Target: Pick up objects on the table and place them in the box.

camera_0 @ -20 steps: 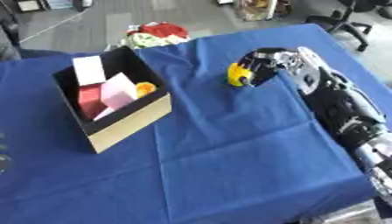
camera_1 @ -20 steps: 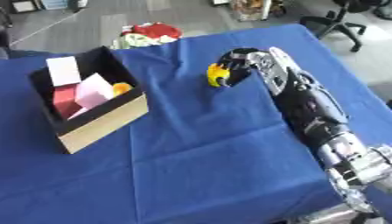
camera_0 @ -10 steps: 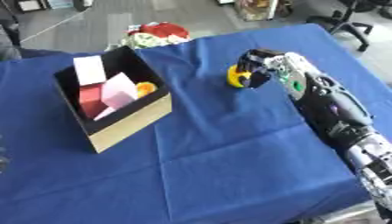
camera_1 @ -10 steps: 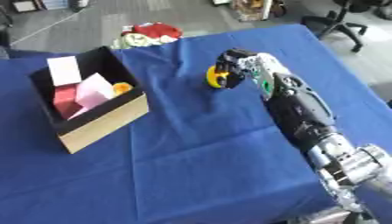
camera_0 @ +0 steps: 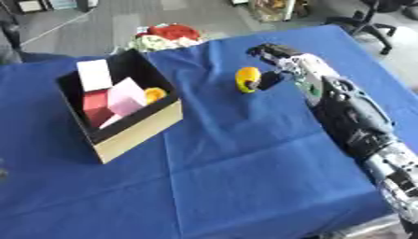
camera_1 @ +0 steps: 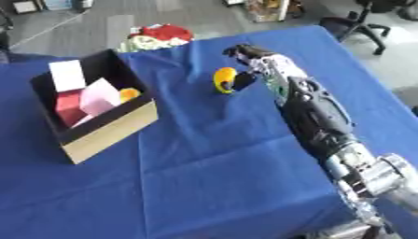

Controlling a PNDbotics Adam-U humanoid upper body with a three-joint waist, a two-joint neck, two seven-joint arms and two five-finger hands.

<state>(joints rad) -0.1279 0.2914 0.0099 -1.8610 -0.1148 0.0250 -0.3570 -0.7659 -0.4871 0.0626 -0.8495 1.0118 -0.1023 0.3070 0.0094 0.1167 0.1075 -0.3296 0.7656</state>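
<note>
You have one blue table, with grey floor and office chairs beyond its far edge. One box sits at the left, holding a white block, a red one, a pink one and something orange. Your right hand is open beside one yellow object mid-table. The cloth lies bare along the near edge.
</note>
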